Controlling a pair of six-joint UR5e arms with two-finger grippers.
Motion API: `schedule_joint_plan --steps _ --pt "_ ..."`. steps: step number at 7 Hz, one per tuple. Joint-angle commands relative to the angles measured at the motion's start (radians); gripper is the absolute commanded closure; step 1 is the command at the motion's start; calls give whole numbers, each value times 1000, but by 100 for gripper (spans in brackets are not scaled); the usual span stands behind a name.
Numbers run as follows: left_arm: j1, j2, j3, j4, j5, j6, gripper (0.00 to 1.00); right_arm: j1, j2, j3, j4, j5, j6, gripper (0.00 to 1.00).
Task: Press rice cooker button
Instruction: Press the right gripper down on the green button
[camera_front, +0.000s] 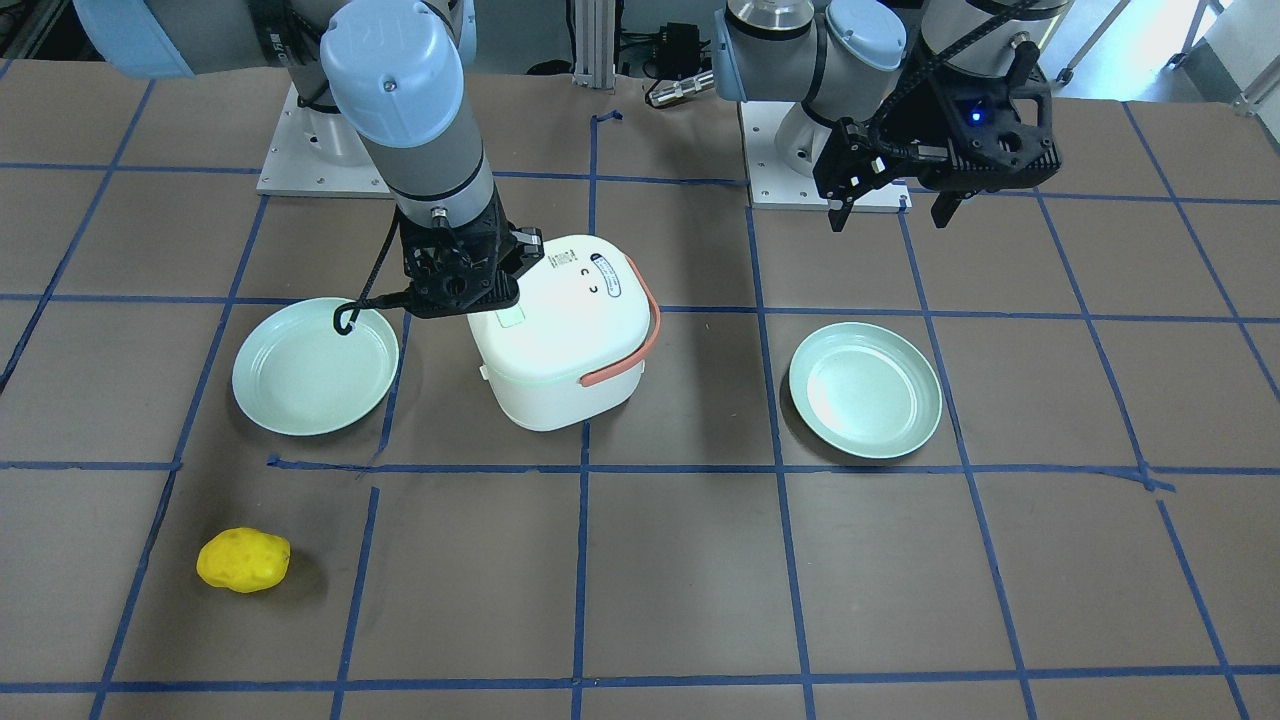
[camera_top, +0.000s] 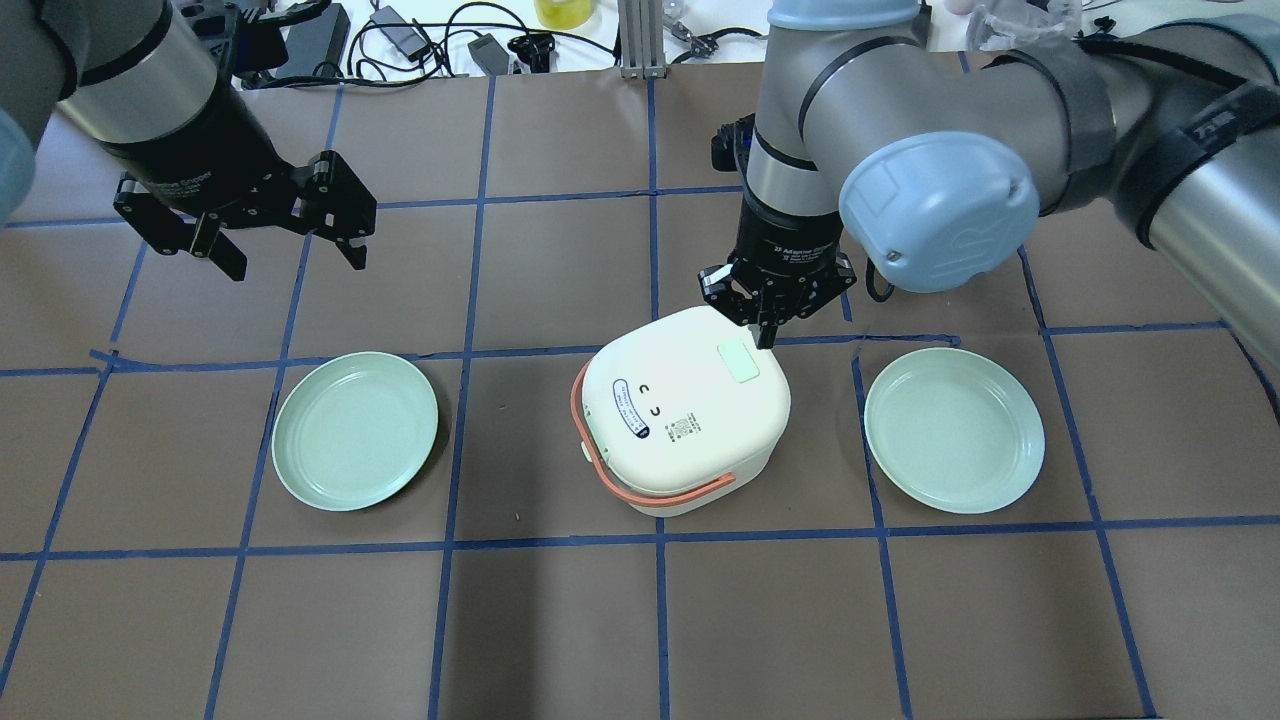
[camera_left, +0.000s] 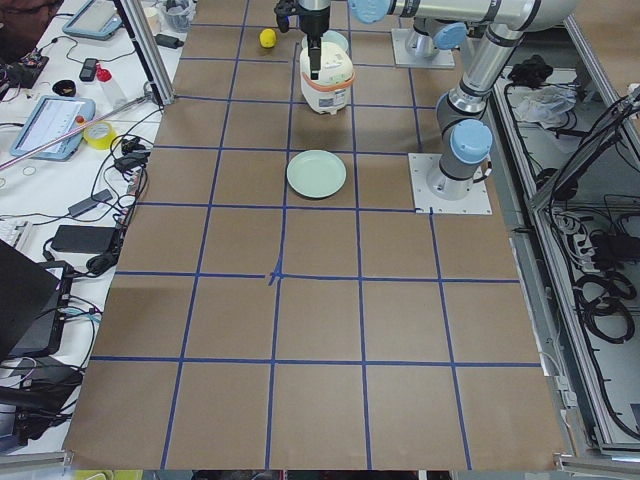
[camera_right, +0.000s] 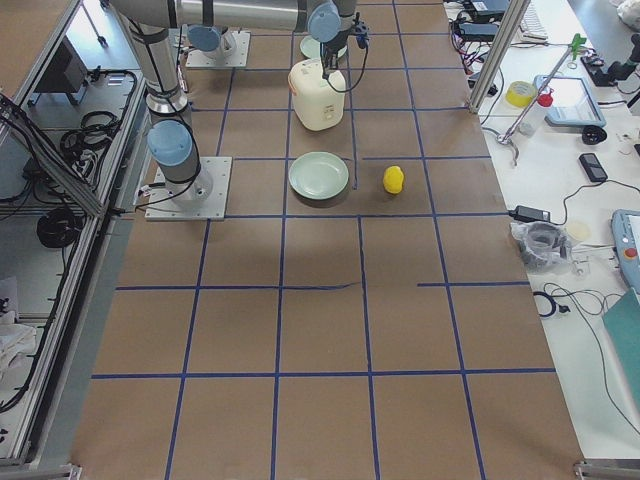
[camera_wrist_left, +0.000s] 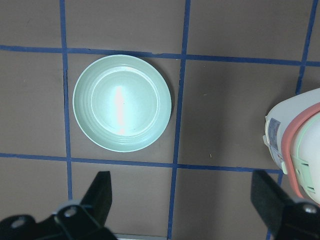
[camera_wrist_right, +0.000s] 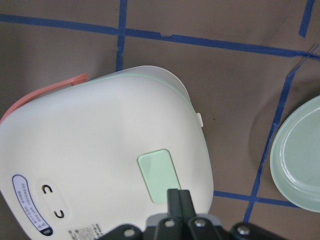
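The right gripper (camera_wrist_right: 178, 200) hung drawn together into one blunt tip for poking, the cooker's (camera_top: 690, 420) green button (camera_wrist_right: 159, 172) just beneath it; the left gripper (camera_top: 295, 262) idled, spread apart.

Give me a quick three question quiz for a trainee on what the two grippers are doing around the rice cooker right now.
1. True or false: the right gripper is shut, its tip by the green button on the rice cooker.
2. What does the left gripper hold? A) a spoon B) nothing C) a cup
3. Fill the gap: the yellow object lies on the robot's ___ side.
Key: 1 true; 2 B; 3 right.
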Motion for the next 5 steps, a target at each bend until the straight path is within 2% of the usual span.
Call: schedule_joint_plan --steps 1,5 --pt "0 0 0 0 0 0 0 4 9 5 -8 29 -3 100" --pt "0 0 0 0 0 0 0 4 12 34 -11 29 -12 100"
